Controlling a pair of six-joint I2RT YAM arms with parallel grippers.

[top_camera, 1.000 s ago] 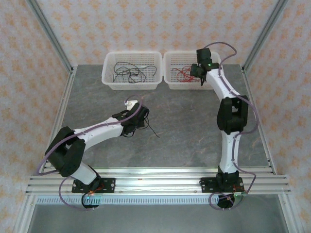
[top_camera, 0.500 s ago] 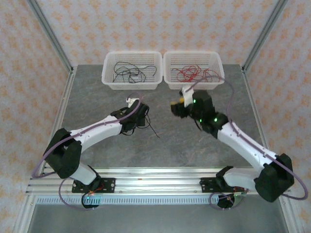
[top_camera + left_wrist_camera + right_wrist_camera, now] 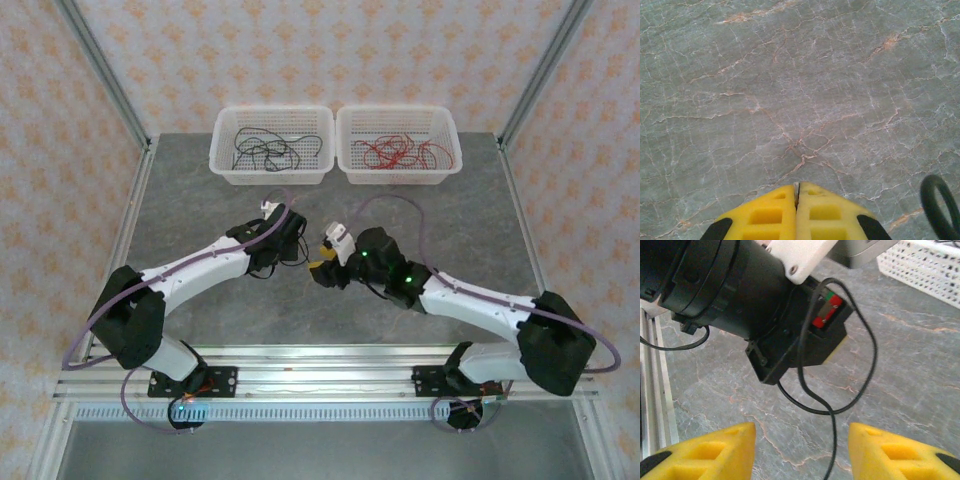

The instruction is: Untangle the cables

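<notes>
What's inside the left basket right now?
Thin black cables lie loosely tangled inside the left basket. How the strands cross beneath one another is covered and too fine to tell.

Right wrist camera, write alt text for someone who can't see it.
A thin black wire loops across the left arm's black wrist and trails between the open yellow fingers of the right gripper, above a grey stone table. A white basket corner shows top right.

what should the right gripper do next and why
Probably ease the right gripper forward and close on the black wire. Its jaws stand open, and in the right wrist view a strand of that wire runs down between them, looping off the shut left gripper just ahead.
</notes>
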